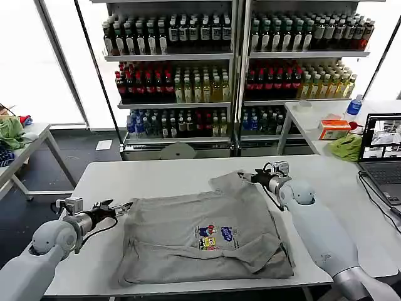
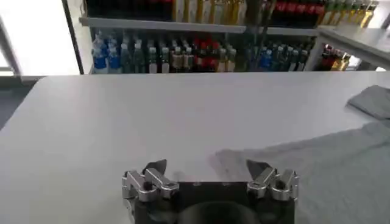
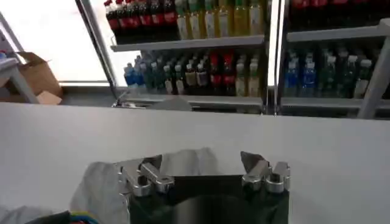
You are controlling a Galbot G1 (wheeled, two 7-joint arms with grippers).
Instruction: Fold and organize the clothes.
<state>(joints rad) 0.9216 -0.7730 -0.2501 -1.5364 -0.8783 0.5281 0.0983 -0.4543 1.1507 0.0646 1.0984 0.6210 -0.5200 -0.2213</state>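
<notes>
Grey shirt (image 1: 207, 235) lies flat on the white table (image 1: 156, 175). Left gripper (image 1: 123, 207) open at its left edge, cloth just beyond the jaws. Right gripper (image 1: 247, 177) open at the far right corner, fabric between and under the jaws.

The shirt (image 1: 207, 235) is soft, matt grey cloth, creased in places, with a printed patch on the chest. The table (image 1: 156, 175) has a smooth white top with a dull sheen. The left gripper (image 2: 209, 172) and right gripper (image 3: 201, 164) have bare shiny metal fingers on dark housings.
</notes>
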